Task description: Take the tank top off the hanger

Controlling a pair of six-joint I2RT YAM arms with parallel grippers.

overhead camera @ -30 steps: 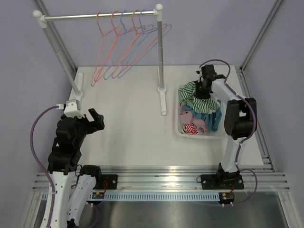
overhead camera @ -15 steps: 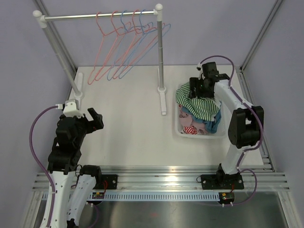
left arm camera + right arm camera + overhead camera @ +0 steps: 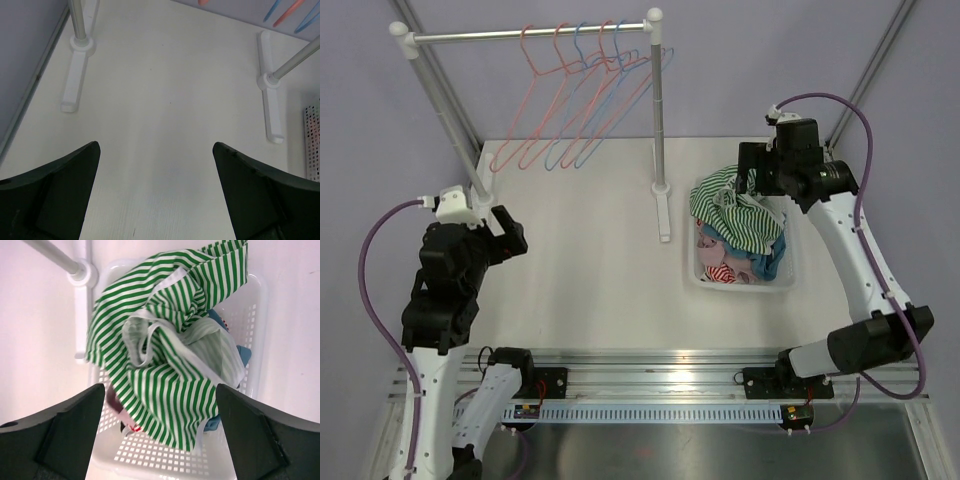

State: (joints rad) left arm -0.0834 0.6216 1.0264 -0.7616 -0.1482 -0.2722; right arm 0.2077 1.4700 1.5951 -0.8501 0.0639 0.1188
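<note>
White flat table (image 3: 590,280): bare wherever the left wrist view covers it. No garment lies on it there.

Metal garment rack with white-capped posts (image 3: 530,36): stands at the far side of the table. The rail carries hangers only.

White perforated plastic basket (image 3: 738,284): sits right of the rack's right foot and is full of clothes.

Green-and-white striped tank top (image 3: 165,365): crumpled on top of the basket pile, with one edge draped over the basket's left rim. It touches no hanger and is well apart from the rail. Blue and red-striped garments (image 3: 725,268) lie under it.

Pink and blue wire hangers (image 3: 582,100): bunched toward the right end of the rail. All of them look bare, with no cloth on any.

Right gripper (image 3: 160,390): above the basket, looking down at a slant at the tank top. The fingers are spread wide, with nothing between them and clear of the fabric.

Left gripper (image 3: 155,150): above the table on the left, near the rack's left foot. It is also spread wide and has hold of nothing.

Judgement: removal looks done, since the top is off the hanger and in the basket, released. I see nothing left for this piece except maybe pulling the arms back.
</note>
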